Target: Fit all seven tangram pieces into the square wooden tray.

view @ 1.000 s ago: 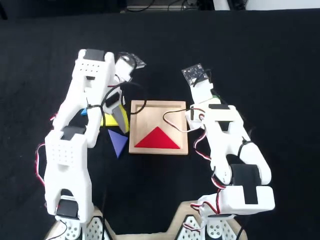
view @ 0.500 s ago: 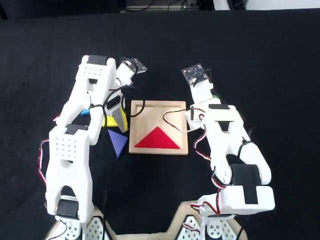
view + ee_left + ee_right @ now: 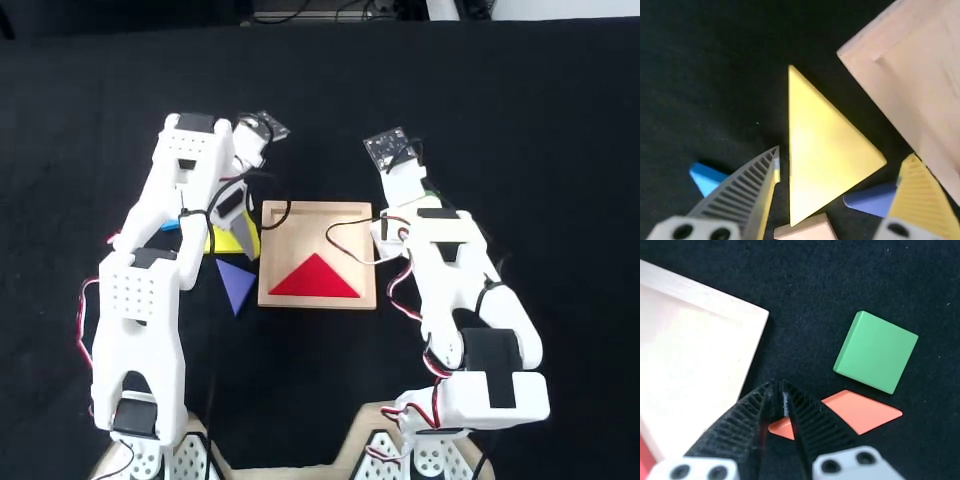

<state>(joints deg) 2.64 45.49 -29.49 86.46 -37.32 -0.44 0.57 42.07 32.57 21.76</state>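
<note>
The left end effector (image 3: 844, 152) stands wide open astride the yellow triangle (image 3: 820, 145), and the tray (image 3: 865, 42) corner is near it. The right end effector (image 3: 780, 390), closed and empty, hangs over the orange parallelogram (image 3: 862, 411).

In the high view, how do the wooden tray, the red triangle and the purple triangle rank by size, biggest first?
1. wooden tray
2. red triangle
3. purple triangle, clearly smaller than the red one

Pale wood, matt paint, black cloth.
You see a smooth bare-wood tray (image 3: 295, 235) mid-frame on matt black cloth (image 3: 520, 120); the yellow triangle (image 3: 825, 150) and green square (image 3: 875, 351) look smoothly painted.
</note>
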